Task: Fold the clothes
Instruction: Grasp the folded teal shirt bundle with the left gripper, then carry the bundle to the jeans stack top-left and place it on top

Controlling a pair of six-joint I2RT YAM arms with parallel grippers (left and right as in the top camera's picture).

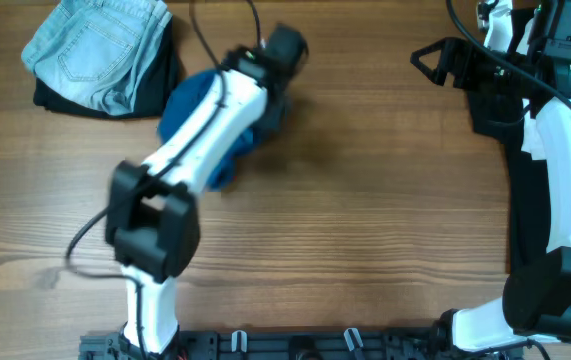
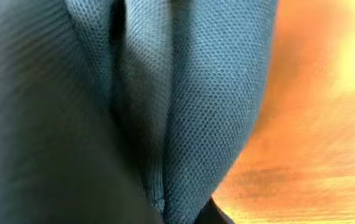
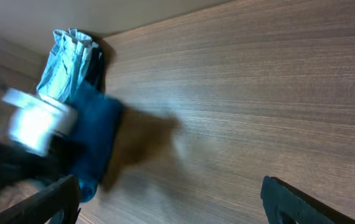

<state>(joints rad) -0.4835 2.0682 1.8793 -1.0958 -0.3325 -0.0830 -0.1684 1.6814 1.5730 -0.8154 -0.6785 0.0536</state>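
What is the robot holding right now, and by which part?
The blue shirt is held by the left gripper. The right gripper is open and empty.

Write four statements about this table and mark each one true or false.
1. The pale-blue denim lies on top of a black piece. True.
2. The right gripper holds the deep-blue shirt. False: its jaws stand open over bare wood, with nothing between them.
3. The left arm reaches over the deep-blue shirt. True.
4. The deep-blue shirt lies spread flat. False: it is bunched in a heap beside the denim.
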